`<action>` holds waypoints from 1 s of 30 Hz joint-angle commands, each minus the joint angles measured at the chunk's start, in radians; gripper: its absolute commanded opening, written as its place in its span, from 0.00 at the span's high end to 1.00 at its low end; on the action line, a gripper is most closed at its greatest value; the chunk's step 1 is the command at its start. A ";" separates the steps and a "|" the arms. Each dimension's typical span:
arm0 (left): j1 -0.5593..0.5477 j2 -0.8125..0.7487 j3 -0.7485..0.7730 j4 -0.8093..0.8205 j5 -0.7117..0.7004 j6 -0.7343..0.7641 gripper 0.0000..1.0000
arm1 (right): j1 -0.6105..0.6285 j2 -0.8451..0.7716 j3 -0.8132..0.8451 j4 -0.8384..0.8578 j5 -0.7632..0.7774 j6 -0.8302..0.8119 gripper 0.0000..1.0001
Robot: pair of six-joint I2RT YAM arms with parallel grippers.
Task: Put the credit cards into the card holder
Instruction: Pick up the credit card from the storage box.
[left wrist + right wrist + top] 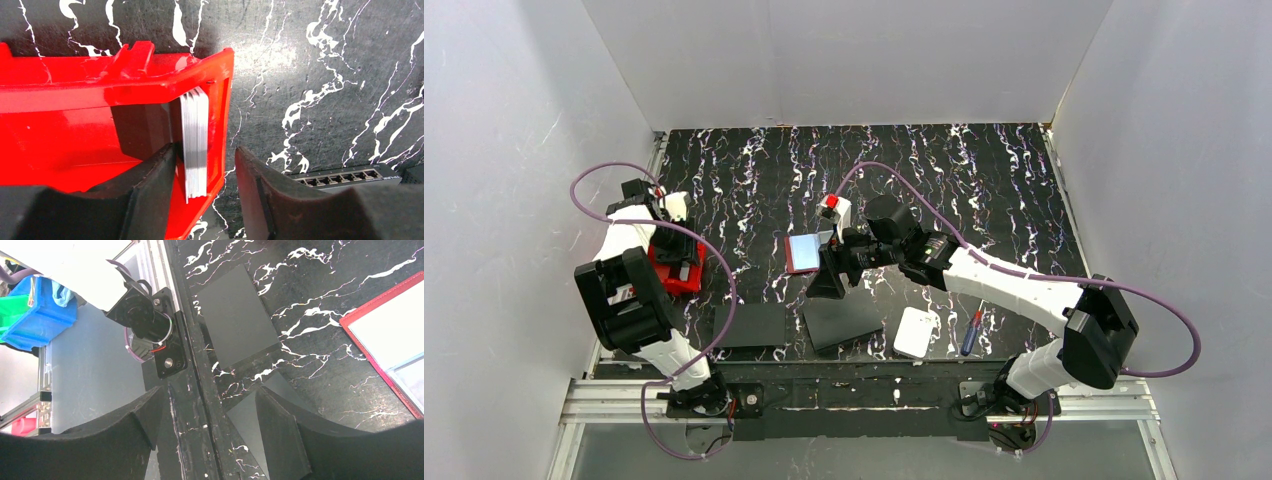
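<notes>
In the top external view, the left gripper (682,258) is hanging over the red bin (667,280) at the left edge of the surface (984,180). That is evidently where the cards are kept, though the arm is hiding them here. The card holder (803,252) is lying open mid-surface with its pale inside facing up, ready to receive them. The right gripper (828,282) is hovering just beside its near corner, probably waiting to steady it.

In the left wrist view, the credit cards (196,142) are standing on edge in a tight stack, and the bin's end wall is propping them upright. The left gripper (205,157) is standing partly spread and pinching nothing. One finger (150,175) is sitting inside the bin just beside the stack, and the other is outside the wall. The jaws are therefore straddling cards and wall together, and a squeeze from here would likely catch the wall too.

In the right wrist view, the right gripper (210,412) is spread wide and empty. A black sheet (237,322) is lying beyond it, and the card holder (390,330) is showing at the right.
</notes>
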 commanded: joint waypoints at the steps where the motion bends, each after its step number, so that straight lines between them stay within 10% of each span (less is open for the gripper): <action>1: 0.005 -0.052 -0.003 -0.023 0.014 0.009 0.59 | 0.006 -0.007 0.009 0.029 -0.006 -0.002 0.25; 30: 0.008 -0.055 0.014 -0.042 0.020 0.019 0.79 | 0.016 -0.009 0.003 0.064 -0.011 0.001 0.26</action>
